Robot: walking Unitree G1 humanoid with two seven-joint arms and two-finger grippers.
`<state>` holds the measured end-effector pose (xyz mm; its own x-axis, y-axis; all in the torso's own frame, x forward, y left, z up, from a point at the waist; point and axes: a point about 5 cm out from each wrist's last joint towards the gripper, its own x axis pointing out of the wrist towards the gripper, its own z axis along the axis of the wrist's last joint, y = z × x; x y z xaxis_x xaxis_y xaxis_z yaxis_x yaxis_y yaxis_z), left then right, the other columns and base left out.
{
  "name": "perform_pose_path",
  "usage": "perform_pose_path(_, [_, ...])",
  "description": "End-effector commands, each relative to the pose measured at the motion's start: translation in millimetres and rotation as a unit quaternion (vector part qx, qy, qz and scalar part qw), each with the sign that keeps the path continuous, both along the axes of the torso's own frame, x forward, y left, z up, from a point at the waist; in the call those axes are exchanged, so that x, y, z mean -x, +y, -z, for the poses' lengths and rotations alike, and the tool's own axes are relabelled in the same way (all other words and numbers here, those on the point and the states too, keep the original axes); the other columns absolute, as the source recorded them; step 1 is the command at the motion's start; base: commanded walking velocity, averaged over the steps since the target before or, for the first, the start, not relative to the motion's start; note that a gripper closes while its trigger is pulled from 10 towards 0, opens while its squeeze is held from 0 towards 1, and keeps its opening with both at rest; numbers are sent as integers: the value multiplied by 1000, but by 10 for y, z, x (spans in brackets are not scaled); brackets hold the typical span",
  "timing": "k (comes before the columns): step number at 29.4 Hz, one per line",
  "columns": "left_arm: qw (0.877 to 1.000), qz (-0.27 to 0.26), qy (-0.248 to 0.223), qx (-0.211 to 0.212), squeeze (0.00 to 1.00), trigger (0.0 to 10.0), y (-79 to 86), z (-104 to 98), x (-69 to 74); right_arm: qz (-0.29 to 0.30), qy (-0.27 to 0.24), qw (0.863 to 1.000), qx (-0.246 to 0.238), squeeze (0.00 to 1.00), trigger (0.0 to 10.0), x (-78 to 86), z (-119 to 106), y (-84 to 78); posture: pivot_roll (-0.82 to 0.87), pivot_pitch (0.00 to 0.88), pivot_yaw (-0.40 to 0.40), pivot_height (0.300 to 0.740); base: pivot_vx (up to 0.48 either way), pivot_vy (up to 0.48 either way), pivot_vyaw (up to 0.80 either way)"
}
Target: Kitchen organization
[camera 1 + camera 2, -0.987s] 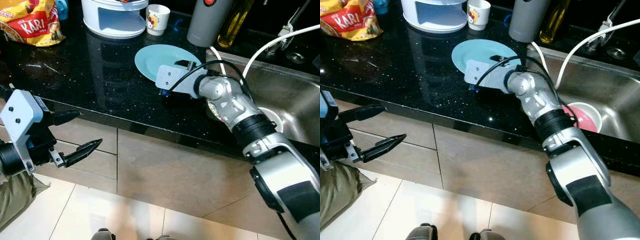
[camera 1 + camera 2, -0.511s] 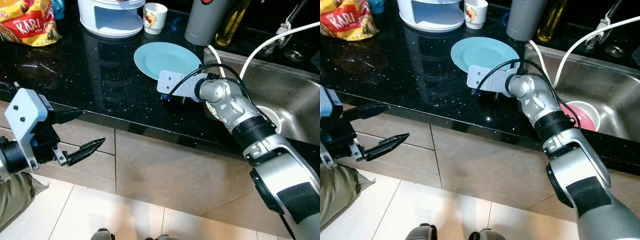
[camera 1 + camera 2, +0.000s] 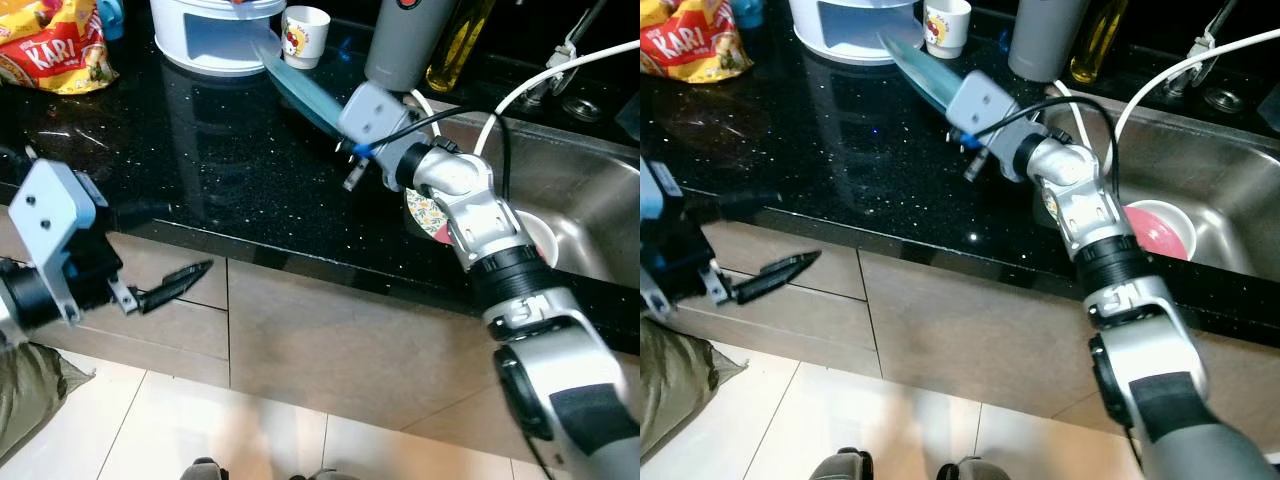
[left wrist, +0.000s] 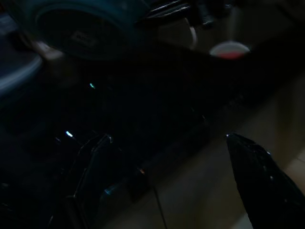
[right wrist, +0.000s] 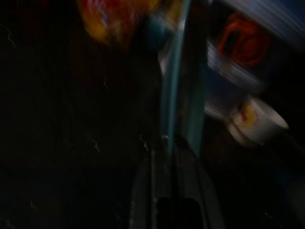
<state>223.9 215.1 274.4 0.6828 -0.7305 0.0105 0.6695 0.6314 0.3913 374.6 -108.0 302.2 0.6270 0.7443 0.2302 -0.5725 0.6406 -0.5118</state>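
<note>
Right pincer (image 3: 345, 140) clamps the teal plate (image 3: 300, 85) edge-on above the counter (image 3: 200, 150); keep it clear of the cup (image 3: 304, 35). Left pincer (image 3: 160, 250) hangs open, empty.

The plate (image 3: 300, 85), flat on the worktop (image 3: 200, 150) a second ago, is now lifted clear and tilted steeply on edge, clamped in the right gripper (image 3: 335, 125), which has risen and turned.

Black speckled counter (image 3: 200, 150), yellow-red snack bag (image 3: 55, 45) at its far left, olive oil bottle (image 3: 455, 45) behind a grey canister (image 3: 400, 40), white cable (image 3: 545, 85) over the steel sink (image 3: 590, 200), beige floor tiles (image 3: 150, 430) (glossy)
</note>
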Motion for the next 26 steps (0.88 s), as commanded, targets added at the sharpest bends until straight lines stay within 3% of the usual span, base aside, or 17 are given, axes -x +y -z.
perform_pose_path(1, [1000,7,-13,21,0,10000,-42,-20,-22,-43,4,995,-88,0,0,90,-129,-141,189,83,-94,740,0,0,0])
perform_pose_path(4, [999,10,-22,29,0,10000,-56,-55,-38,-65,7,990,-127,0,0,136,-165,-192,184,82,-93,740,0,0,0])
perform_pose_path(7, [998,22,-38,44,0,10000,-110,-122,-70,-112,16,966,-232,0,0,263,-192,-411,175,81,-85,740,0,0,0])
perform_pose_path(9, [998,25,-42,47,0,10000,-126,-140,-78,-123,24,954,-274,0,0,308,-165,-526,173,84,-82,740,0,0,-400])
perform_pose_path(12, [998,24,-43,49,0,10000,-126,-148,-85,-114,32,949,-291,0,0,315,-137,-593,173,84,-82,740,0,0,-800])
perform_pose_path(15, [997,17,-49,54,0,10000,-104,-169,-112,-64,38,942,-328,0,0,324,-58,-834,159,90,-73,740,0,0,-800])
perform_pose_path(17, [997,15,-51,55,0,10000,-98,-173,-122,-54,38,940,-334,0,0,330,-46,-886,159,90,-73,740,0,0,-800])
perform_pose_path(26, [996,-15,-68,54,0,10000,-60,-204,-217,40,55,945,-320,0,0,308,44,-1092,150,92,-70,740,0,0,-800])
